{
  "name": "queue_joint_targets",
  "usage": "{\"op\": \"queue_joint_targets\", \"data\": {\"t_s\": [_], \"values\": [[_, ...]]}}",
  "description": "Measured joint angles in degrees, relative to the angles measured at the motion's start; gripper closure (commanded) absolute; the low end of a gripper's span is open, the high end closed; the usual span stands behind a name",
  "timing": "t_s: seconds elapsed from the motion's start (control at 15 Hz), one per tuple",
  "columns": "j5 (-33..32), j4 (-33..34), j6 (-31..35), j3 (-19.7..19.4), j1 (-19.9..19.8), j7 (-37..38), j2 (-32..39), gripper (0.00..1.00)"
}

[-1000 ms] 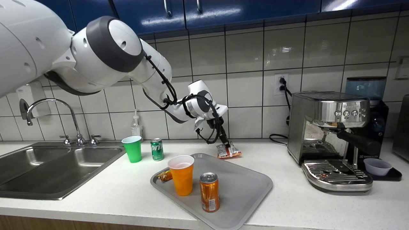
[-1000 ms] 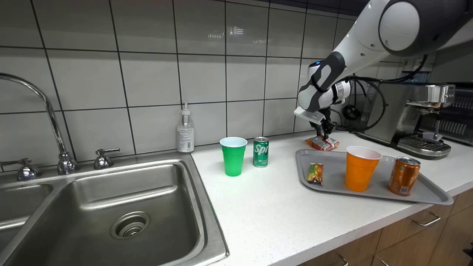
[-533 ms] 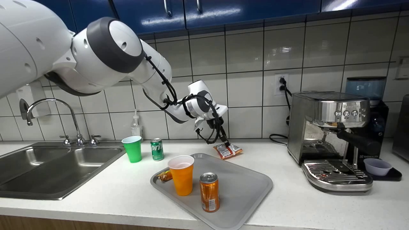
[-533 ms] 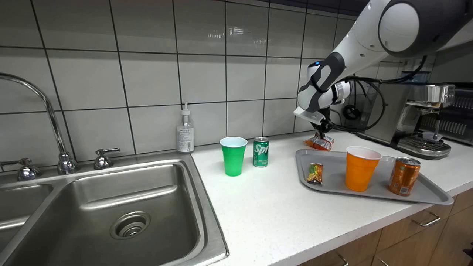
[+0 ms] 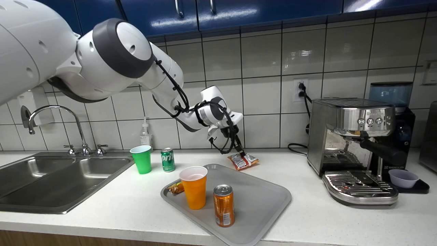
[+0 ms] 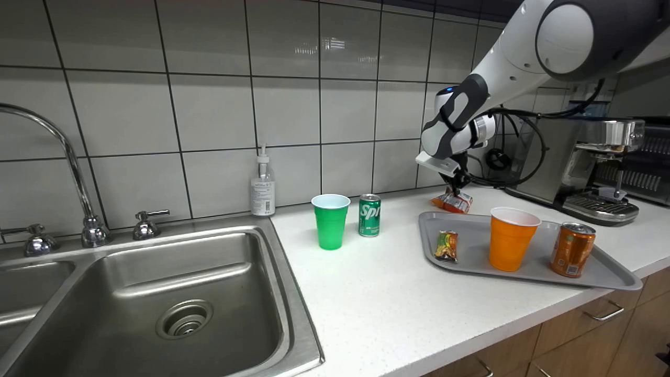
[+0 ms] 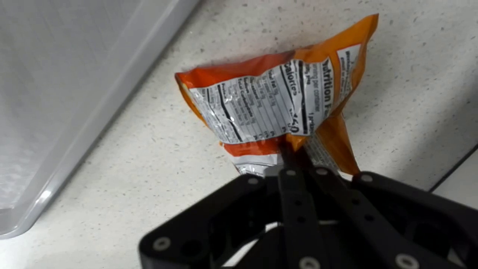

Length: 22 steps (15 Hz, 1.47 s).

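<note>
A red and orange snack bag [image 7: 257, 104] lies on the counter with its white nutrition label up. My gripper [image 7: 293, 149] is shut on the bag, whose foil puckers and folds around the fingertips. Both exterior views show the gripper [image 5: 241, 153] pointing down into the bag [image 5: 241, 166], behind the far edge of a grey tray [image 5: 256, 198]. On the tray stand an orange cup [image 5: 194, 191] and an orange can [image 5: 224, 208]. A small candy packet [image 6: 446, 245] lies on it too. The fingertips' very ends are hidden in the foil.
A green cup [image 6: 330, 225] and a green Sprite can [image 6: 369, 215] stand between the sink [image 6: 199, 314] and the tray. The tiled wall rises close behind the gripper. An espresso machine [image 5: 351, 143] stands on the counter, with a soap bottle [image 6: 263, 183] by the sink.
The jaws have come together on the bag, which bunched up and shifted slightly under them. Over the last half second almost nothing has moved, and the arm stays in place.
</note>
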Motion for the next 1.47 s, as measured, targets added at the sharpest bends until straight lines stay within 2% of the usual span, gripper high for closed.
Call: {"op": "queue_joint_targets", "data": {"t_s": [0.8, 1.47], "values": [[-0.02, -1.54, 1.83, 0.00, 0.72, 0.47, -2.09, 1.00], [-0.04, -11.95, 7.62, -0.03, 2.11, 0.55, -8.93, 1.00]]}}
